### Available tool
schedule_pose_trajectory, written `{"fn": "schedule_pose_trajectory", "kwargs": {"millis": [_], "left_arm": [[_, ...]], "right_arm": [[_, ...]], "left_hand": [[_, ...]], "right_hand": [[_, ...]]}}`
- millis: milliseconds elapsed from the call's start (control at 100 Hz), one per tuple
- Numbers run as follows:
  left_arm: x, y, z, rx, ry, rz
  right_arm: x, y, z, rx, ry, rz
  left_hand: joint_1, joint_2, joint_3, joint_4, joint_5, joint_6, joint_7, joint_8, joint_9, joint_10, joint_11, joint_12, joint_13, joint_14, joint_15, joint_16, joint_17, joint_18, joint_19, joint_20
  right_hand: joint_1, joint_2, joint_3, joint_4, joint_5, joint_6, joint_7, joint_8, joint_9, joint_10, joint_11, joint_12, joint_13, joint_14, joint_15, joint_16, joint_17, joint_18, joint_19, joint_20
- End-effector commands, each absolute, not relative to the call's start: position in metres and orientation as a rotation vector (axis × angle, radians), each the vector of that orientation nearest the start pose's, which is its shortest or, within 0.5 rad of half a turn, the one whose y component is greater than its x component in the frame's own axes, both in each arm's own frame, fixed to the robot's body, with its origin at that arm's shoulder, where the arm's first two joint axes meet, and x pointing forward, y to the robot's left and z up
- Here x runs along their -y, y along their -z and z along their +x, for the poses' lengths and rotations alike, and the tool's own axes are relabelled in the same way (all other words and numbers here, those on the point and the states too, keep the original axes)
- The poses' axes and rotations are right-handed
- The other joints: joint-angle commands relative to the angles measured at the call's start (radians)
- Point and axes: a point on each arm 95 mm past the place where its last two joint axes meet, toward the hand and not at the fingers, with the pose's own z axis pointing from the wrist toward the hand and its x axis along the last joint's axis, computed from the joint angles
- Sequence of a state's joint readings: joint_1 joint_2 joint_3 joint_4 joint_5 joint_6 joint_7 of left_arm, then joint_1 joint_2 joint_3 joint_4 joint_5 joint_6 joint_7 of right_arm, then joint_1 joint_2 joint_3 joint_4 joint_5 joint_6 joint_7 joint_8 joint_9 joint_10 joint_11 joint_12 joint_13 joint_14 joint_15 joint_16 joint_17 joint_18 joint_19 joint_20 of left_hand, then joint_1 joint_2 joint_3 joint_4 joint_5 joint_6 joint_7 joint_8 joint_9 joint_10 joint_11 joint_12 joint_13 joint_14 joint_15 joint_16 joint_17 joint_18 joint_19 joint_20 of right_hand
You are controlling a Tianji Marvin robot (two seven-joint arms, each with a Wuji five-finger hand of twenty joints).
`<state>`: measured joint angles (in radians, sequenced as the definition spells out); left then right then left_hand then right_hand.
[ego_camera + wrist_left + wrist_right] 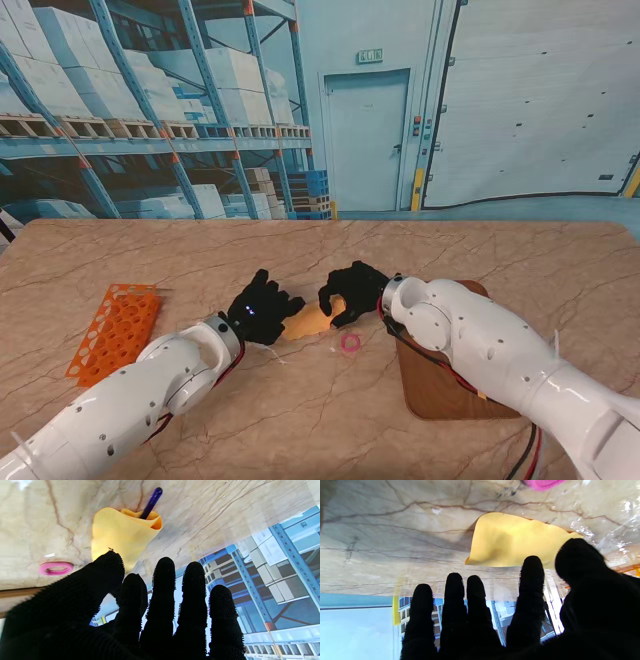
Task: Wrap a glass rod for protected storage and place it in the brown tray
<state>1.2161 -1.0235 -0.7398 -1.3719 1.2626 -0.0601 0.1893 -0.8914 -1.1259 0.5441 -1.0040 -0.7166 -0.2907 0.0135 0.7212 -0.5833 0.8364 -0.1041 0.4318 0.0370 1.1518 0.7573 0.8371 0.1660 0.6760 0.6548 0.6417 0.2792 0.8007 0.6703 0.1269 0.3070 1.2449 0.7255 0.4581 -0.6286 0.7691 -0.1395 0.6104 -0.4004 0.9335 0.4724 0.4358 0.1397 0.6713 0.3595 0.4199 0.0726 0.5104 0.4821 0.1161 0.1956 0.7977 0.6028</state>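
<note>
Marble table [150,250] — both hands flanking yellow wrap [312,320], rod [151,502] poking out; left hand [262,308] part shut, right hand [350,290] part open, readying roll.

It looked like a test bench staged as a warehouse: a beige marble-patterned table [520,250] stood before a flat printed backdrop of blue steel pallet racking [150,120] stacked with white cartons, plus a pale blue door [367,140]

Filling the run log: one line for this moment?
wrap: yellow sheet curled around rod | left hand: part shut | right hand: on sheet | brown tray: rod absent
</note>
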Motion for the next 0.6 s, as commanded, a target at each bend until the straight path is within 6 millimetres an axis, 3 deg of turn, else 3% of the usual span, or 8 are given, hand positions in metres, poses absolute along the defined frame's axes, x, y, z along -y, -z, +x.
{"fn": "schedule_pose_trajectory", "kwargs": {"millis": [0, 60, 100, 280, 590], "left_arm": [[0.073, 0.350, 0.421, -1.861, 1.409, -0.534], [0.071, 0.347, 0.419, -1.855, 1.412, -0.537], [0.071, 0.346, 0.418, -1.846, 1.419, -0.542], [0.077, 0.345, 0.422, -1.815, 1.433, -0.592], [0.096, 0.356, 0.437, -1.825, 1.401, -0.710]], "right_arm": [[-0.069, 0.354, 0.498, -2.083, -1.516, 0.980], [-0.068, 0.352, 0.496, -2.071, -1.533, 0.974], [-0.068, 0.351, 0.495, -2.058, -1.546, 0.973], [-0.069, 0.345, 0.495, -1.974, -1.609, 0.955], [-0.073, 0.353, 0.509, -1.976, -1.548, 0.949]], "left_hand": [[-0.020, -0.002, -0.026, -0.031, 0.020, 0.012, -0.030, -0.019, -0.014, 0.029, 0.021, -0.022, -0.017, 0.037, -0.009, 0.011, -0.022, 0.030, -0.015, -0.008], [-0.001, 0.020, -0.054, -0.040, 0.035, 0.005, -0.034, -0.028, -0.009, 0.030, 0.018, -0.027, -0.017, 0.039, -0.012, 0.012, -0.024, 0.032, -0.018, -0.009], [0.021, 0.030, -0.054, -0.036, 0.046, -0.001, -0.032, -0.031, -0.001, 0.030, 0.018, -0.027, -0.012, 0.041, -0.011, 0.013, -0.021, 0.034, -0.017, -0.008], [0.090, 0.084, -0.026, -0.027, 0.088, 0.013, -0.058, -0.079, 0.041, 0.039, -0.032, 0.070, -0.001, 0.049, -0.008, 0.017, -0.014, 0.036, -0.011, -0.002], [0.100, 0.101, -0.044, -0.030, 0.124, 0.040, -0.153, -0.201, -0.004, 0.059, -0.076, 0.045, -0.044, 0.058, -0.039, 0.002, -0.038, 0.038, -0.028, -0.013]], "right_hand": [[-0.035, -0.009, -0.019, 0.013, 0.016, -0.003, -0.005, 0.009, -0.015, 0.002, -0.013, -0.002, -0.002, 0.006, -0.021, -0.007, -0.012, 0.018, -0.026, 0.024], [-0.032, 0.001, -0.012, 0.015, 0.028, -0.013, 0.003, 0.009, -0.005, 0.003, -0.013, -0.002, 0.003, 0.006, -0.021, -0.007, -0.008, 0.020, -0.027, 0.026], [-0.032, 0.001, 0.043, 0.001, 0.026, -0.030, 0.045, -0.024, 0.008, 0.003, -0.018, 0.001, 0.010, 0.006, -0.023, -0.002, -0.001, 0.019, -0.034, 0.035], [0.012, 0.044, 0.125, -0.027, 0.046, -0.045, 0.085, -0.053, 0.040, 0.006, 0.010, 0.013, 0.035, 0.005, 0.018, 0.018, 0.023, 0.016, -0.017, 0.049], [-0.003, 0.013, 0.194, -0.023, -0.070, 0.004, 0.000, -0.097, -0.034, 0.012, 0.042, 0.010, 0.021, 0.001, 0.081, 0.032, 0.017, -0.001, 0.051, 0.041]]}}
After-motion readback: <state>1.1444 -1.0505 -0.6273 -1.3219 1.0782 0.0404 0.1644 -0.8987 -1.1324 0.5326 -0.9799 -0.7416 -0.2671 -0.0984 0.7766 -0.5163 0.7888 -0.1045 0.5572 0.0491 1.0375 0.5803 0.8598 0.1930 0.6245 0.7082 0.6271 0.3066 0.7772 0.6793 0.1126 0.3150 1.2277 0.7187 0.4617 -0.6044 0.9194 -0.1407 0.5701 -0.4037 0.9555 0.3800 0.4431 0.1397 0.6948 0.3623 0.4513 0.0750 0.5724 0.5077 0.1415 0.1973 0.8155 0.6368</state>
